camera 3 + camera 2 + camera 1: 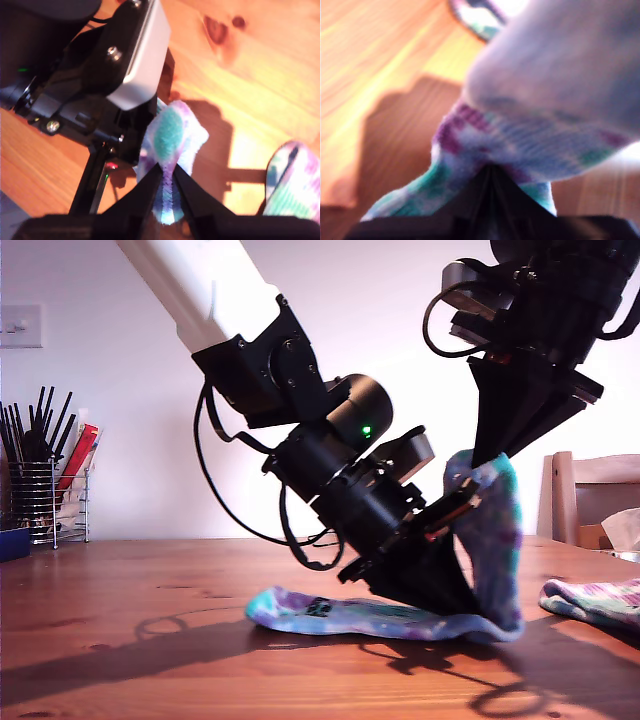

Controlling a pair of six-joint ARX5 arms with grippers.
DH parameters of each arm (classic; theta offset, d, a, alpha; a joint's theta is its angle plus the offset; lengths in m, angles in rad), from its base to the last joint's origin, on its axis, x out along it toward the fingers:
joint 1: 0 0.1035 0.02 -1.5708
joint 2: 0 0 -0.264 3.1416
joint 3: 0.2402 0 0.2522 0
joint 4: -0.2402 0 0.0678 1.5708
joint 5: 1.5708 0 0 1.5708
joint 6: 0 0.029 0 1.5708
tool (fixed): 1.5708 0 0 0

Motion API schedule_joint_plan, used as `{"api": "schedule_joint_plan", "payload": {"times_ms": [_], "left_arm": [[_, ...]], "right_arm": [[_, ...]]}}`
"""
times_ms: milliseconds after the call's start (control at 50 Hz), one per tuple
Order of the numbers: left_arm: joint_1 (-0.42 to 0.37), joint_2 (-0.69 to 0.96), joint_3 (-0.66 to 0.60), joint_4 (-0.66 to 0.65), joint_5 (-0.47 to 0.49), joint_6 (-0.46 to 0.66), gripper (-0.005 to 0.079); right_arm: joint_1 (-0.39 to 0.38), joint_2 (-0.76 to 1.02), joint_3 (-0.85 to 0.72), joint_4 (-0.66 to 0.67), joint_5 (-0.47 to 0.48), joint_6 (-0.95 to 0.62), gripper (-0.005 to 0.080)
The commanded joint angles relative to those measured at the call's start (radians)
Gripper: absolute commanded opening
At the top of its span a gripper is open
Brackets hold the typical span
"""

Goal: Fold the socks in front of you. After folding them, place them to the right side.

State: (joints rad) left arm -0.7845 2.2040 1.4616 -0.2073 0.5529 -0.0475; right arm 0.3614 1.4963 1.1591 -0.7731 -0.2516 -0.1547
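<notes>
The exterior view sits low at brown wooden desk (120, 640) level, facing both arms closely; each wrist view looks down its pincer, sharing the white, teal and purple tie-dye fabric sock (495, 540).

a plain white wall (100, 420) fills the background, brightly lit and nearly washed out towards the exterior view's right. a pale switch plate (20, 326) sits on it near the exterior view's left edge. below runs a brown wooden table (150, 590) with visible grain and dark knots, and strong light throws sharp dark shadows (120, 645) across its top. at the exterior view's left a wire holder (45, 502) stands on the table, packed with dark upright utensils and something red, with a blue container (14, 542) just beside it. at the exterior view's right a light wooden chair back (590, 490) rises behind the table, and a crumpled white tissue (622, 528) shows near that edge.
</notes>
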Motion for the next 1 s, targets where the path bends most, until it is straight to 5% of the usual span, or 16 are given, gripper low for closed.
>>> {"api": "schedule_joint_plan", "payload": {"times_ms": [0, 600, 980], "left_arm": [[-0.01, 0.047, 0.01, 0.011, 0.008, -0.004, -0.0021], [0.076, 0.027, 0.079, -0.188, 0.008, 0.042, -0.0021], [0.058, 0.035, 0.078, -0.262, -0.016, 0.093, -0.0021]], "right_arm": [[0.005, -0.017, 0.01, 0.001, -0.001, -0.003, -0.0013], [0.005, -0.017, 0.01, 0.003, -0.001, -0.003, -0.0013], [0.005, -0.017, 0.01, 0.003, -0.001, -0.003, -0.0013]]}}
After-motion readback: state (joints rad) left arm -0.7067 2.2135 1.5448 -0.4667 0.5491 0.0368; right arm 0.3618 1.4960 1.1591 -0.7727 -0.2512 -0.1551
